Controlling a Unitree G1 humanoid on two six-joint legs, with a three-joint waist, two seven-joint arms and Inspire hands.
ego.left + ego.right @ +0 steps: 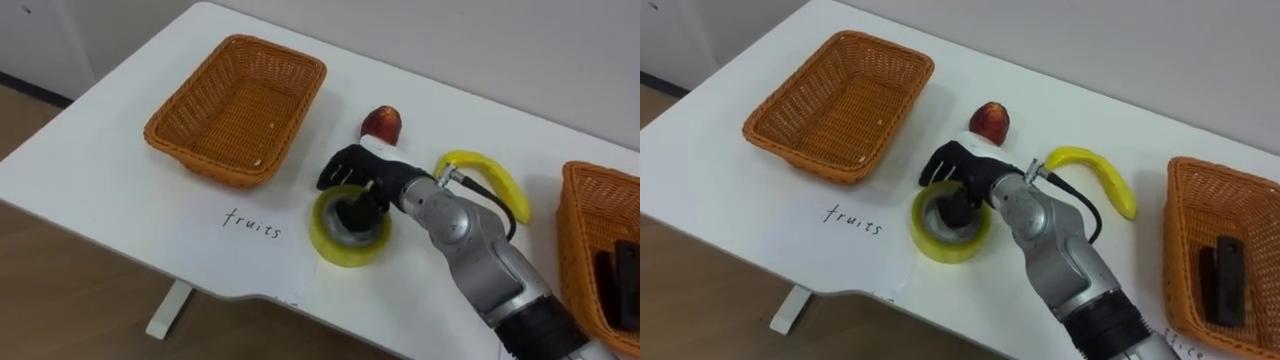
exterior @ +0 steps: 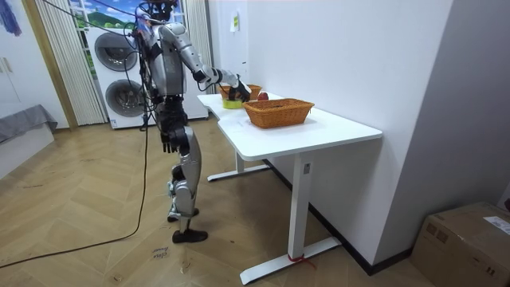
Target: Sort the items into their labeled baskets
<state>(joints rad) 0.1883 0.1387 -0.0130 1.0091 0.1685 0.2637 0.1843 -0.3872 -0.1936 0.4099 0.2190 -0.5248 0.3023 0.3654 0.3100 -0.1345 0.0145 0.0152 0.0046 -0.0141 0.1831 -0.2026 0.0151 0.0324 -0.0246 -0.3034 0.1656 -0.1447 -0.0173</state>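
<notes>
One tape roll (image 1: 345, 250): right hand (image 1: 350, 168) pinches its rim, thumb in core
Basket (image 1: 580, 240): three o'clock; lift clear first

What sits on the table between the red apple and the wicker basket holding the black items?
A yellow banana lies between the red apple and that wicker basket, shown in both eye views.

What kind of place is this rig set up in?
Probably a home-style room, perhaps a mock-up flat: two stacked white washing machines by a curtain, wood herringbone floor, and a white desk bearing orange wicker baskets, where the right hand grips a yellow tape roll.
</notes>
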